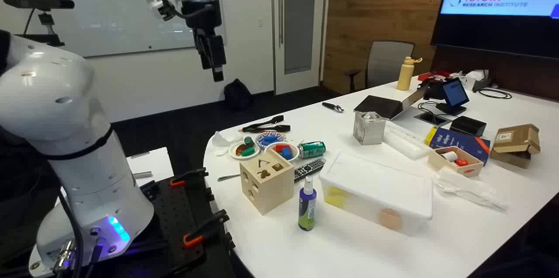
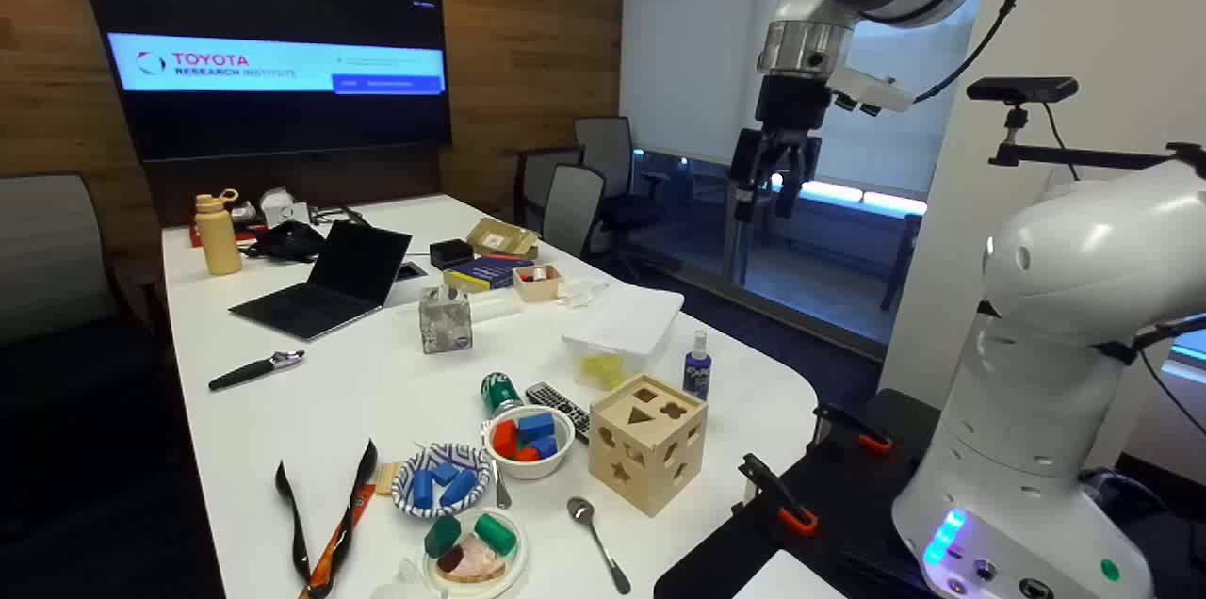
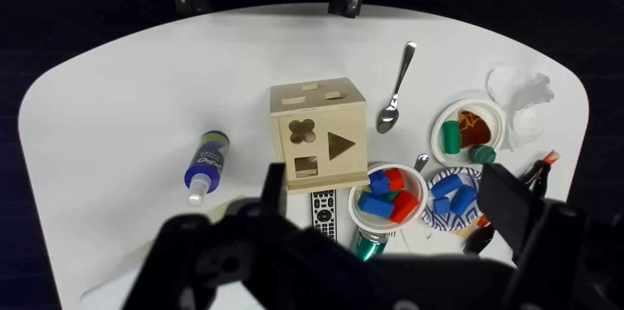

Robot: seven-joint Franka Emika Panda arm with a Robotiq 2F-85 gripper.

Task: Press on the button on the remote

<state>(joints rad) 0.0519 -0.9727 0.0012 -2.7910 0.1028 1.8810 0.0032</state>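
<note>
The remote (image 1: 309,169) is dark with many small buttons and lies flat on the white table in both exterior views (image 2: 558,405). It sits between the wooden shape box, the green can and the white lidded bin. In the wrist view the remote (image 3: 323,215) shows in part; the box covers one end and my gripper's body hides the other. My gripper (image 2: 765,206) is high above the table, pointing down, well apart from the remote. Its fingers stand wide apart in the wrist view (image 3: 384,176), with nothing held between them. In an exterior view the gripper (image 1: 217,72) shows side-on.
The wooden shape box (image 1: 267,182), spray bottle (image 1: 307,208), lidded bin (image 1: 377,186) and green can (image 1: 312,150) stand around the remote. A bowl of blocks (image 2: 568,444), patterned bowl (image 2: 403,486), plate (image 2: 520,571), spoon (image 2: 600,544) and tongs (image 2: 344,524) lie nearby.
</note>
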